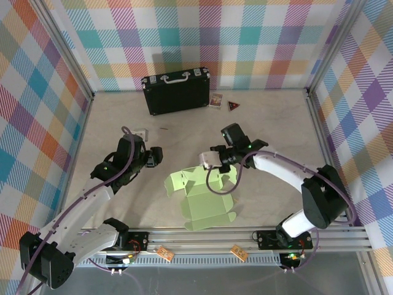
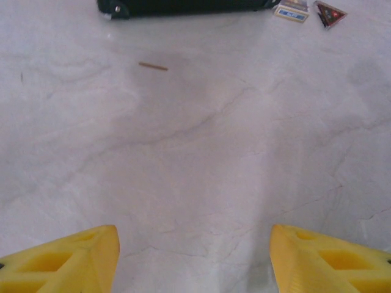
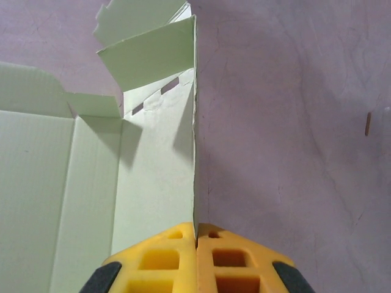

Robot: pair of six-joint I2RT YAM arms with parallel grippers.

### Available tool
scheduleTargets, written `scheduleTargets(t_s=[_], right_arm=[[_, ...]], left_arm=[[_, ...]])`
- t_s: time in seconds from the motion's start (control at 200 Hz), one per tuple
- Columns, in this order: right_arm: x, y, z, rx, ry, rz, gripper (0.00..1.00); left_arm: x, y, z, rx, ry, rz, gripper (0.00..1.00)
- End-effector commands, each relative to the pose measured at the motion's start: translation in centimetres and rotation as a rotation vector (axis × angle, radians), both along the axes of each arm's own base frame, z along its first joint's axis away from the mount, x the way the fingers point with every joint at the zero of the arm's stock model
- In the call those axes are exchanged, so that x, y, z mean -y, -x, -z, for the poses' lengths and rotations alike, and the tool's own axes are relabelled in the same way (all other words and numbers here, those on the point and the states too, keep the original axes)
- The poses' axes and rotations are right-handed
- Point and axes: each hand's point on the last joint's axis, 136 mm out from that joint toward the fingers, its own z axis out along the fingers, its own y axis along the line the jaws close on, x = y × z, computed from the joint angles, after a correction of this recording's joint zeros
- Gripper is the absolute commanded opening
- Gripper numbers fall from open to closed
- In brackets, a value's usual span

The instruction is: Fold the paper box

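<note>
Pinching one paper box wall, right hand clamped; left hand apart, empty.

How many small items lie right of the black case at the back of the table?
2. A rectangular packet lies just right of the black case; a dark triangular piece lies right of that packet. Anything behind the case would be hidden.

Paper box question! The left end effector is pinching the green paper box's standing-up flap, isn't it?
Not quite: it is the right end effector that is pinching the paper box by its standing-up flap, as the right wrist view shows. The left end effector is open above bare table.
</note>
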Motion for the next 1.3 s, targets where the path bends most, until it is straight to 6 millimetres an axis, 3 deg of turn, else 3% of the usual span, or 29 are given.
scheduleTargets(t_s=[0.0, 0.205, 0.41, 0.615, 0.72, 0.79, 0.95, 1.025, 1.295], right_arm=[[-0.5, -0.3, 0.5, 0.181, 0.007, -0.002, 0.00], [-1.7, -0.5, 0.8, 0.404, -0.031, 0.011, 0.00], [-2.7, -2.6, -3.3, 0.600, -0.139, 0.067, 0.00], [-3.7, -3.7, -6.5, 0.784, -0.232, 0.055, 0.00], [-4.4, -3.7, -6.5, 0.864, -0.255, 0.015, 0.00], [-4.6, -3.9, -6.2, 0.900, -0.271, 0.008, 0.00], [-4.8, -3.6, -5.7, 0.990, -0.312, -0.010, 0.00], [-4.9, -3.6, -5.3, 0.995, -0.306, -0.017, 0.00], [-4.9, -3.2, -4.3, 0.972, -0.298, -0.026, 0.00]], left_arm=[[0.0, 0.9, 1.7, -0.088, 0.092, -0.061, 0.66], [1.3, 2.0, 2.7, -0.144, 0.176, -0.028, 0.68], [1.5, 2.2, 1.2, -0.122, 0.190, -0.002, 0.71], [2.7, 1.0, -2.3, -0.040, 0.144, 0.112, 0.74], [4.4, 0.2, -5.1, 0.023, 0.077, 0.267, 0.75], [6.0, 0.1, -6.0, 0.043, 0.034, 0.412, 0.75], [8.8, 2.0, -5.0, 0.030, -0.044, 0.751, 0.76], [8.9, 2.8, -4.3, -0.009, -0.104, 0.856, 0.77], [9.0, 2.9, -0.4, -0.185, -0.235, 1.077, 0.76]])
